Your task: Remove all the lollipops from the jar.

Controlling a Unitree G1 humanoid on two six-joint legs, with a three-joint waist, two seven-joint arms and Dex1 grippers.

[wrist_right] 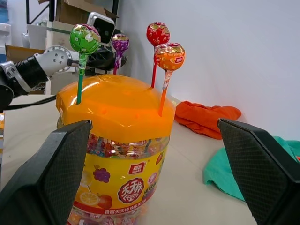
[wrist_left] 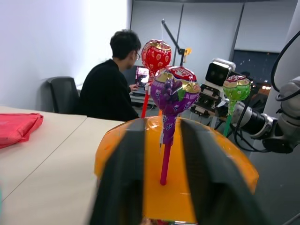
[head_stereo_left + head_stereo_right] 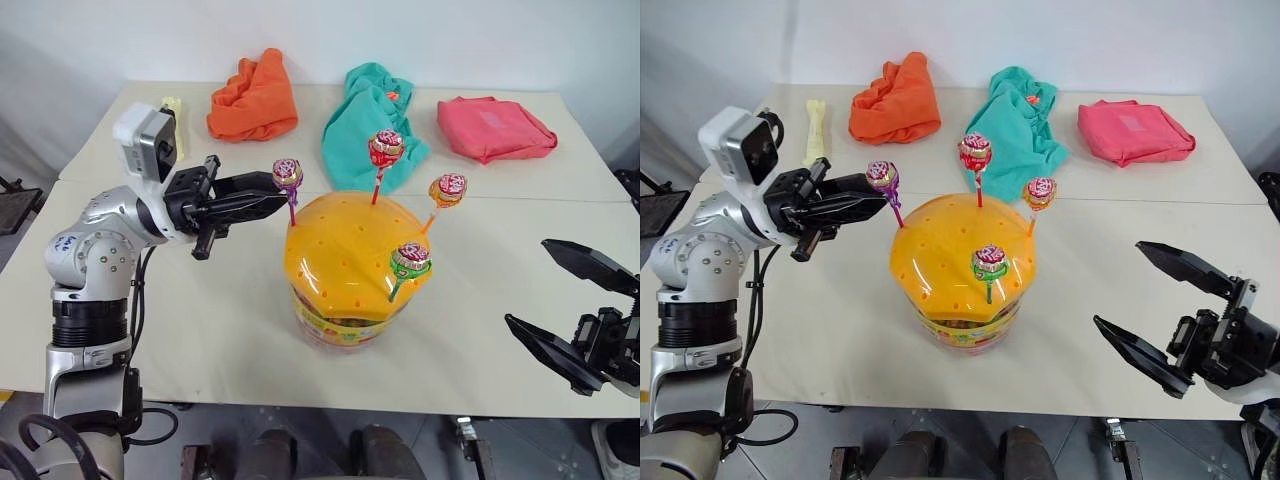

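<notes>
The left gripper (image 3: 278,193) lines up on the purple-stick lollipop (image 3: 287,174), still planted in the jar (image 3: 345,265) lid. At the near right, the right gripper (image 3: 560,300) waits, jaws wide.

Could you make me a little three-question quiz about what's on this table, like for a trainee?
1. How many lollipops stand in the jar?
2. True or false: the right tool is shut on the green-stick lollipop.
3. Which is nearest the left tool: A purple-stick lollipop, B red-stick lollipop, C orange-stick lollipop?

Key: 1. Four. 2. False; it is open, apart from the jar. 3. A.
</notes>
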